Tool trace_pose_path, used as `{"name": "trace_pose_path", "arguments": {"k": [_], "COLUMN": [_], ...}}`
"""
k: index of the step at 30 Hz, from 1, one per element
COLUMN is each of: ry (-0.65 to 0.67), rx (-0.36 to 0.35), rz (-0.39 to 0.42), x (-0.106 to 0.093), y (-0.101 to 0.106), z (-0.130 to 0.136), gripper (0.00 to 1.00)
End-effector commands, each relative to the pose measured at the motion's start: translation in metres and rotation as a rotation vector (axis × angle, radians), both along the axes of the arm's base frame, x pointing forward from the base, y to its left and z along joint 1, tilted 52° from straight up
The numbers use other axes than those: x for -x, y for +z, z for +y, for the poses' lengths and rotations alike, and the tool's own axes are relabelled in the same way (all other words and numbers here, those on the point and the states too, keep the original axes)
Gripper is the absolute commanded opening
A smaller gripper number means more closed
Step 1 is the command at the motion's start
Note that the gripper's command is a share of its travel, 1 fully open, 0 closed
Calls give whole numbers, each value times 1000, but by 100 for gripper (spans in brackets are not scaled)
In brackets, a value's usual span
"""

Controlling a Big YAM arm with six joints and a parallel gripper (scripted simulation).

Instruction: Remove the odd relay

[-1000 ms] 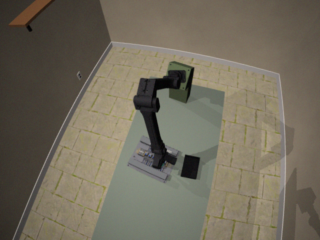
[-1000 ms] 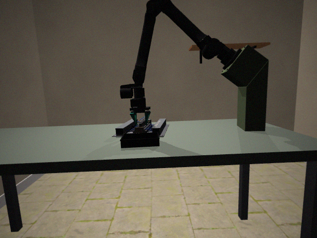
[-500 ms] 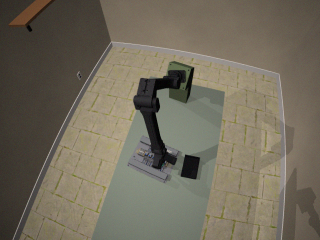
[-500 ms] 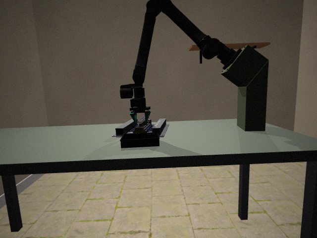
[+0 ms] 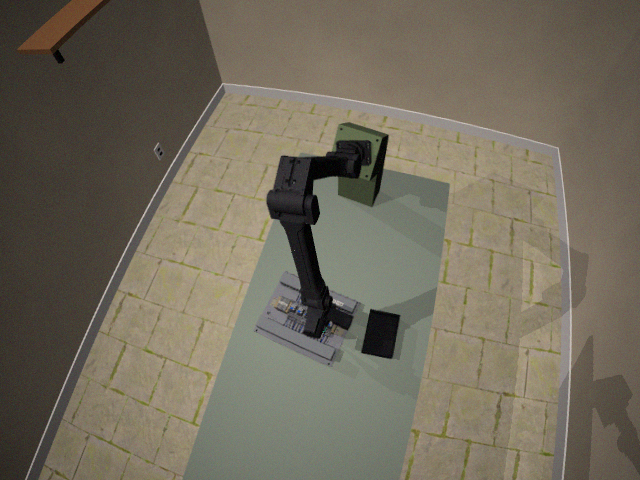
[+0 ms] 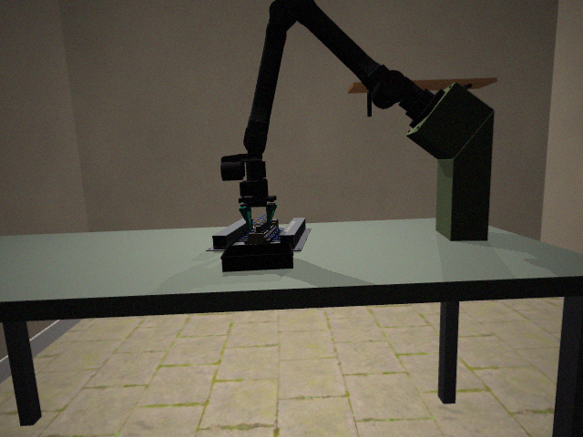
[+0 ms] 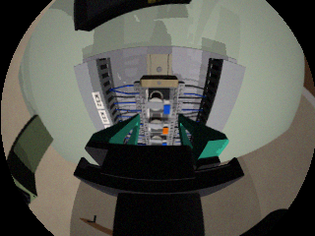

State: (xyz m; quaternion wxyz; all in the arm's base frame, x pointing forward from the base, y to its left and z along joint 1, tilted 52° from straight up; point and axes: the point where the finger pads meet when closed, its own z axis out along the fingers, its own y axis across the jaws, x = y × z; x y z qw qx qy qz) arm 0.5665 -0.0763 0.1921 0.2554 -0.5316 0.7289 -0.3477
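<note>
A grey panel [image 5: 302, 322] on the green bench carries a row of relays in sockets between two black wiring ducts. In the wrist view one relay [image 7: 157, 106] has a blue test button and the nearer relay [image 7: 157, 132] has an orange one. My gripper [image 7: 158, 117] is open, pointing straight down, with its green fingers on either side of the orange-button relay and apart from it. It also shows in the side view [image 6: 257, 217], low over the panel [image 6: 259, 235].
The arm's green pedestal [image 5: 361, 162] stands at the far end of the bench. The tray [image 6: 257, 259] lies between the panel and the bench's edge in the side view. Blue wires run along both sides of the relay row.
</note>
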Motion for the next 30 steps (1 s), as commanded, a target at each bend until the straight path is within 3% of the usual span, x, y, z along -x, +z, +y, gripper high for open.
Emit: {"name": "trace_pose_path", "arguments": {"k": [1, 27, 28, 30], "ry": [5, 8, 8, 8], "rx": [6, 4, 4, 4], "rz": [-36, -30, -30, -30], "x": [0, -1, -1, -1], "y": [22, 20, 20, 20], "z": [-1, 1, 1, 1], "gripper": [59, 59, 0, 0]}}
